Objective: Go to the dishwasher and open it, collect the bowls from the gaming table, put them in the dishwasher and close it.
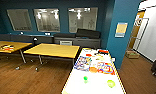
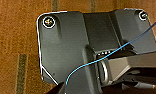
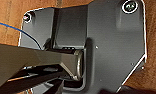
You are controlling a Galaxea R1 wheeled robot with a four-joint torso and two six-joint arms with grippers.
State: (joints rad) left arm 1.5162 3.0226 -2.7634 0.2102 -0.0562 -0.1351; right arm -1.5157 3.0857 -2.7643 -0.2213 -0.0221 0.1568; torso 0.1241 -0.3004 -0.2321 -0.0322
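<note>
The gaming table (image 1: 76,85), long and white-topped, runs away from me at the lower right of the head view. Bright board games (image 1: 82,63) lie across its middle and far end. On its near end sits a lime bowl (image 1: 110,83), with a smaller green bowl (image 1: 85,79) to its left, apart from it. The dishwasher is out of view. Both wrist views look down past the robot's dark plate (image 2: 64,47) at brown wooden floor (image 2: 14,37). The same plate (image 3: 114,42) and floor (image 3: 9,15) appear in the right wrist view.
Two yellow wood-topped tables (image 1: 54,50) stand to the left over wooden floor (image 1: 26,80). A dark sofa (image 1: 76,37) lines the blue back wall under three windows. A blue pillar (image 1: 121,30) rises right of the gaming table, with a lit passage (image 1: 146,37) beyond.
</note>
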